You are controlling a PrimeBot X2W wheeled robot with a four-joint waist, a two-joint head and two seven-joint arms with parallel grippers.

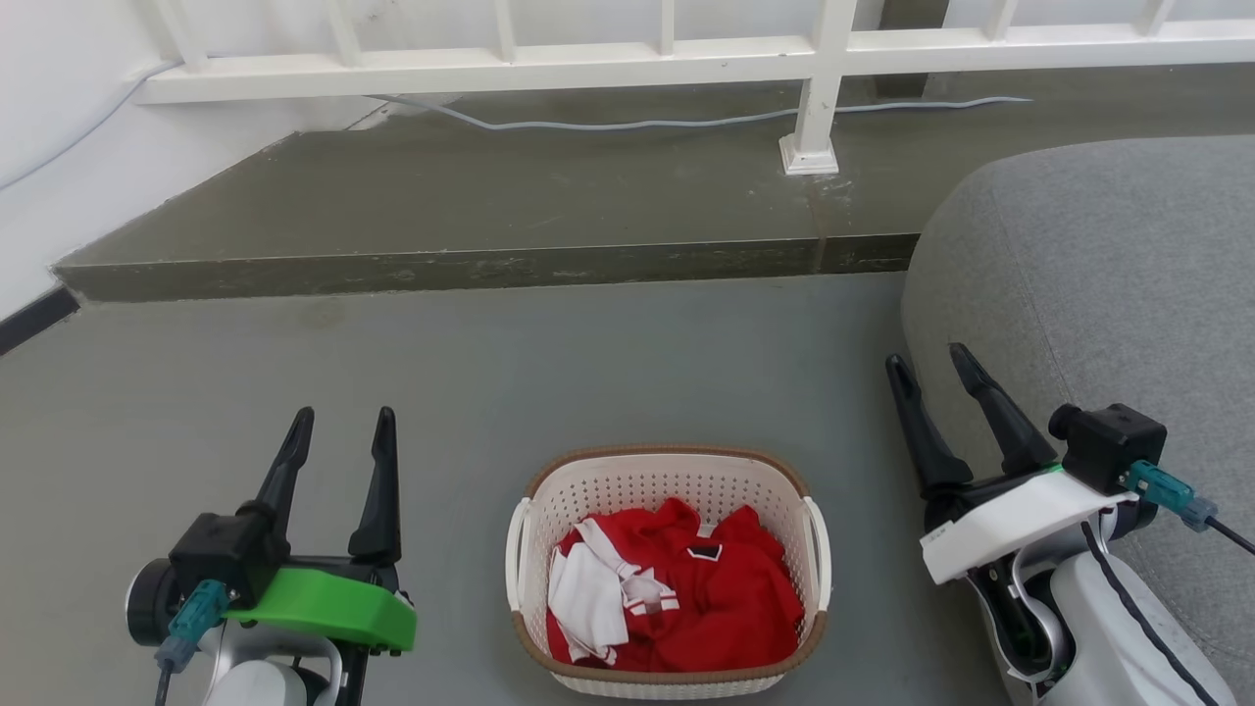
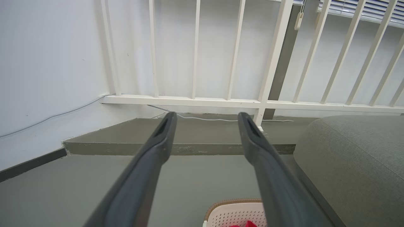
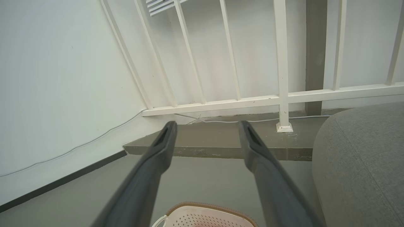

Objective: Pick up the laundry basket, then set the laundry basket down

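The basket (image 1: 647, 485) sits upright on the grey floor (image 1: 490, 373), low in the head view and about midway between the two arms. It is cream and perforated, with a brown band round the rim. A white handle (image 1: 512, 559) curves out from its left side and a second handle (image 1: 822, 549) from its right. Inside lies a heap of red cloth (image 1: 735, 598), with a white piece (image 1: 583, 593) crumpled over its left part.

The left claw (image 1: 343, 422) hangs off the basket's left side, well apart from it. Its two dark fingers are spread, with bare floor showing between them, and they hold nothing. The right claw (image 1: 928, 361) is off the basket's right side, also apart from it, fingers parted and empty and leaning a little to the left. Their tips show against the edge of a grey sofa (image 1: 1108, 275); whether they touch it I cannot tell.

From the left wrist, the left claw (image 2: 206, 116) gapes wide, and the basket's (image 2: 233, 214) far rim peeks in at the bottom edge beside the right-hand finger. From the right wrist, the right claw (image 3: 207, 124) is just as wide, with the basket's (image 3: 205, 216) rim low between its fingers.

Beyond the basket the floor rises to a darker step (image 1: 490, 196). A white railing (image 1: 588, 59) runs along it, one post (image 1: 814, 108) footed on the step, and a pale cable (image 1: 637, 124) trails under the rail. A white wall (image 1: 59, 118) closes the left side.
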